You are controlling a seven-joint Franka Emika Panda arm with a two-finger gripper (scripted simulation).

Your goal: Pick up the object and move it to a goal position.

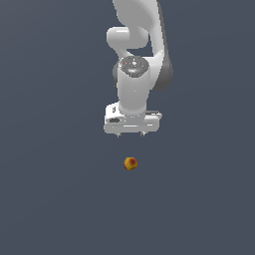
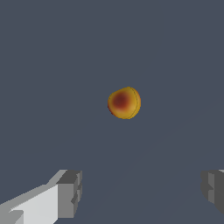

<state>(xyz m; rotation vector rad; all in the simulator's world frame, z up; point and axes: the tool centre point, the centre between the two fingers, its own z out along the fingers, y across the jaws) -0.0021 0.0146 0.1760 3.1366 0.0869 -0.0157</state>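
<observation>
While the arm hangs over a plain dark grey surface, this is how things lie.

Arm: a white Franka arm (image 1: 137,55) comes down from the top of the exterior view, its wrist pointing straight down at the surface.

End effector: the end effector (image 1: 131,134) hangs above the surface with nothing between its fingers. In the exterior view only two short finger stubs show beneath the broad white hand body. In the wrist view the two grey fingertips (image 2: 70,192) stand far apart, one at each side of the picture (the second is cut by the frame edge), so the fingers are spread wide.

Object: the object (image 1: 130,163) is a small round yellow-orange ball with a red patch, fruit-like and much smaller than the hand body. It rests on the grey surface, just below the end effector in the exterior view and roughly in line with the gap between the fingers. It touches neither finger.

Object in the wrist view: the object (image 2: 124,103) sits clear of both fingertips, ahead of the open gap, with its red patch turned toward the camera.

Surface: uniform dark grey with no visible edge or corner (whether it is a bench or a floor cannot be told).
</observation>
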